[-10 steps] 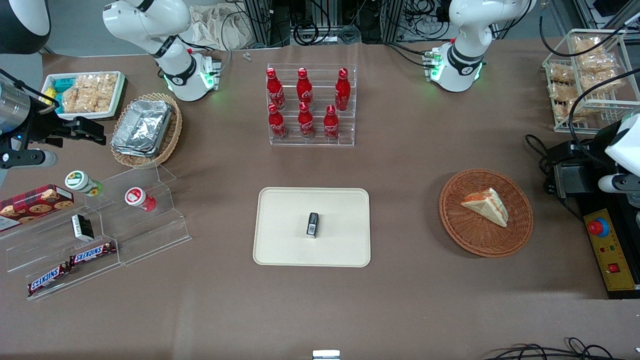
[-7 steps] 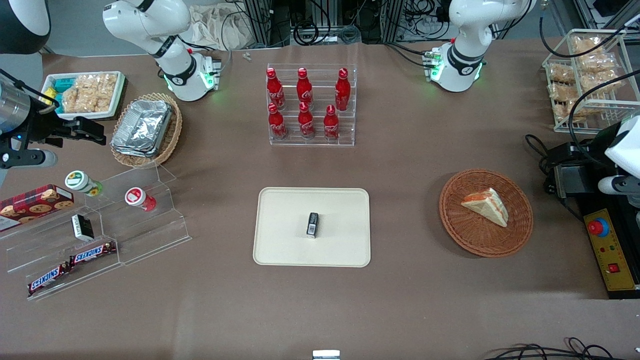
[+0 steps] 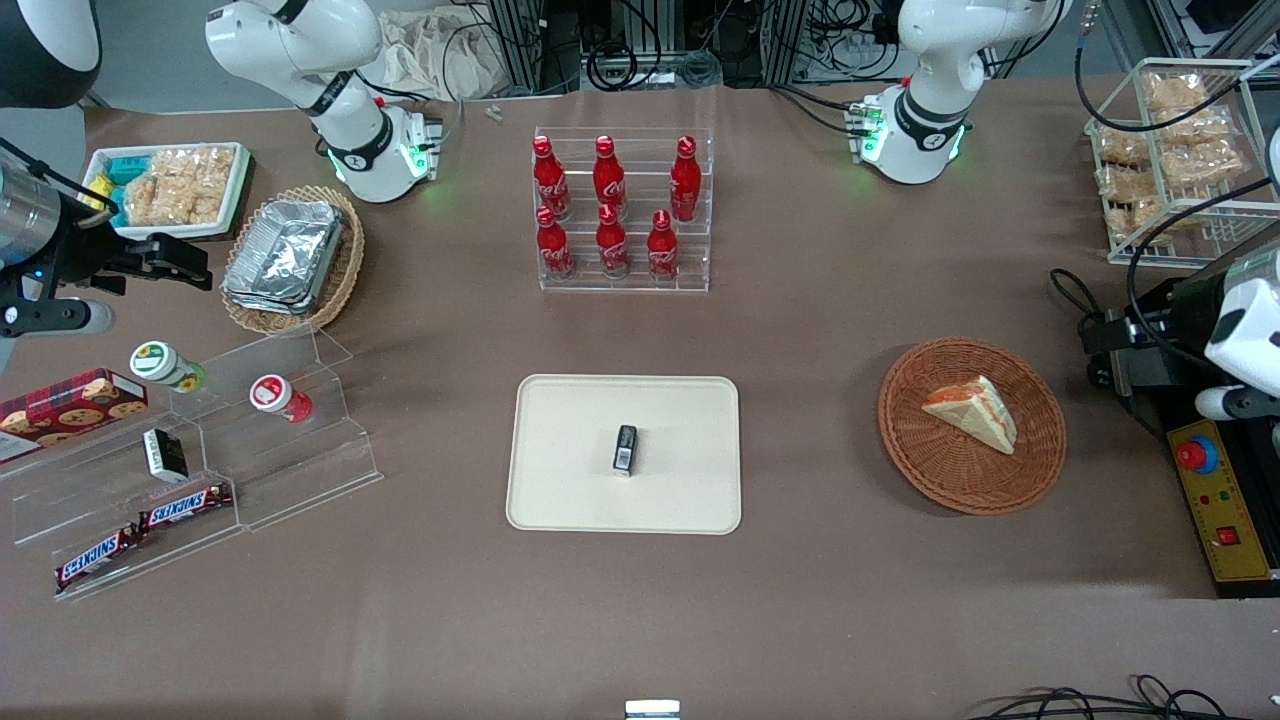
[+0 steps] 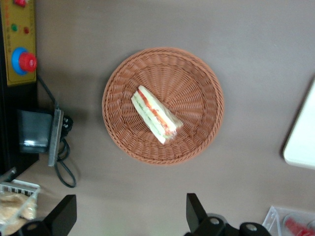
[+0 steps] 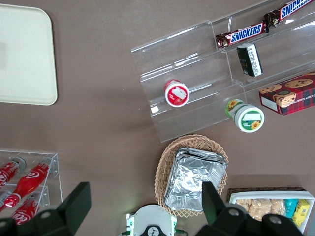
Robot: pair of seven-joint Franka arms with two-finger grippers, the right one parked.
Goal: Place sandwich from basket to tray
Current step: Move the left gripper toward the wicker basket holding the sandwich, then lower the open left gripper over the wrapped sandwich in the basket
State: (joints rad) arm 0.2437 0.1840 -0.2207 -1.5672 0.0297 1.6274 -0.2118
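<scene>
The tray [image 3: 560,500] in the middle of the table carries a small black object [image 3: 625,448]. The sandwich [image 4: 156,114] lies in the basket [image 4: 123,132] – the pincer [image 4: 129,216] hovers above, spread wide, holding nothing. Farther, a rack of red bottles [image 3: 610,210].

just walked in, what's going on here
The left arm is set to move the sandwich from the basket to the tray. The sandwich lies in the basket, untouched. The end effector hangs open high above the table, beside the basket and farther from the front camera. A small dark item sits on the tray.
</scene>
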